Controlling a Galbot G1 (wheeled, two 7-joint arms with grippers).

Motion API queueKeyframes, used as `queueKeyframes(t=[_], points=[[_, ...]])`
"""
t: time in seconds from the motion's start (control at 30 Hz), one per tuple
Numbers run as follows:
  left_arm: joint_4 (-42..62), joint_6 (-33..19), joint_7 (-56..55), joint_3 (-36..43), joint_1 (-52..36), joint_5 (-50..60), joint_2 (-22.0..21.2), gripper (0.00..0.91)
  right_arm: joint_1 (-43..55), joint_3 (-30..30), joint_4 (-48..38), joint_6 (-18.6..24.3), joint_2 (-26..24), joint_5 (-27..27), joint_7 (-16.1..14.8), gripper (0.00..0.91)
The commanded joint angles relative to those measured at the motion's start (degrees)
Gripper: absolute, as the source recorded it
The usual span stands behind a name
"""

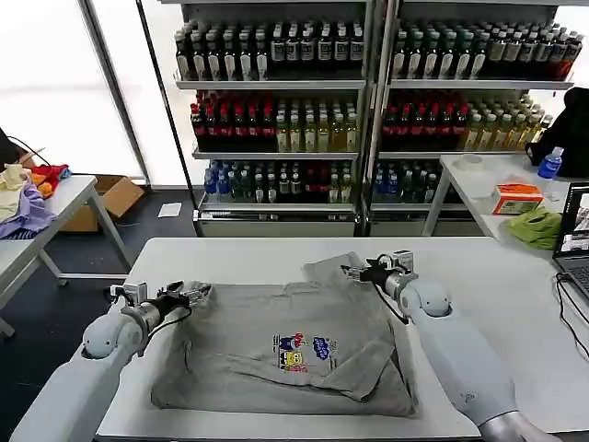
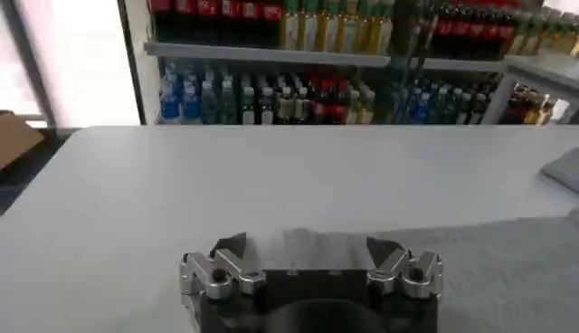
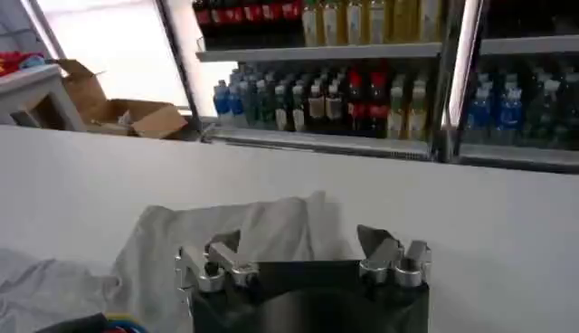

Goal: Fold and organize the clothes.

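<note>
Now grey T-shirt [image 1: 285,354] between left gripper [image 1: 195,295] and right gripper [image 1: 354,273].

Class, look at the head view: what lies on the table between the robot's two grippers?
The grey T-shirt: its upper edge spans from the left gripper to the right gripper, as the head view shows.

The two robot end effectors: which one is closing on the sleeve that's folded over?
The right end effector. It is closing on the T-shirt at the sleeve flipped up near the far edge; the left end effector is closing on the flat corner.
</note>
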Motion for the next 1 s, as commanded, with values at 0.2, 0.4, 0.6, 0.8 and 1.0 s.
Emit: queueKeyframes(t=[0.2,0.4,0.6,0.8,1.0], points=[[-1.2,0.0,0.3,1.1,2.2,2.1,-0.6,0.000,1.1,-0.5,-3.2,-0.1,1.6,0.2,0.6,0.000],[-2.5,-0.6,0.4,0.7,3.5,2.0,-1.0,0.010,0.6,0.1,-2.4,0.2,1.9,0.7,1.0,0.000],[-2.6,-1.8,0.1,0.5,3.0,1.7,-1.3,0.010,-0.1,0.8,-0.7,0.7,2.0,2.2,1.4,0.000],[-3.7,-3.5,-1.5,0.1,1.8,0.2,-0.7,0.010,-2.5,2.3,5.6,0.5,1.1,6.1,3.0,0.000],[-8.5,-4.4,-4.3,-1.4,2.9,-2.0,0.4,0.010,-6.8,5.2,14.7,-1.0,-0.6,12.1,6.3,0.000]])
